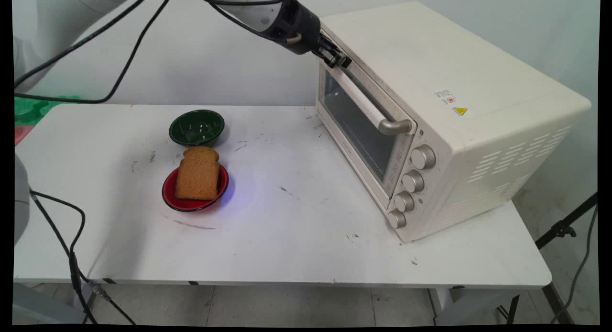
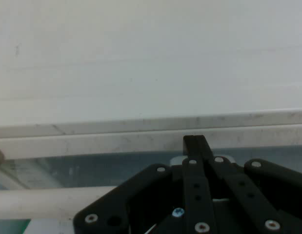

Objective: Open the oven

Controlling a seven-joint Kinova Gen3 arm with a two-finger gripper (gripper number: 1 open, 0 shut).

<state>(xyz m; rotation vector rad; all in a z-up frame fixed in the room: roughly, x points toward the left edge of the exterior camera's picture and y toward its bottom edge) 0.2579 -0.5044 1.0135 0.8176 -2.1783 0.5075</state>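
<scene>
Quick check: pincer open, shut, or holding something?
Pincer: shut, fingers together, at the top edge of the oven door by the handle; no sign it grips anything.

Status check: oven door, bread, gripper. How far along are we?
Done: nothing visible yet. The toaster oven has its door shut.
In hand: the gripper, fingers together, is at the door's top edge, by the far end of the handle.
Left: the bread slice lies untouched in the red bowl. The green bowl behind it is empty.
</scene>
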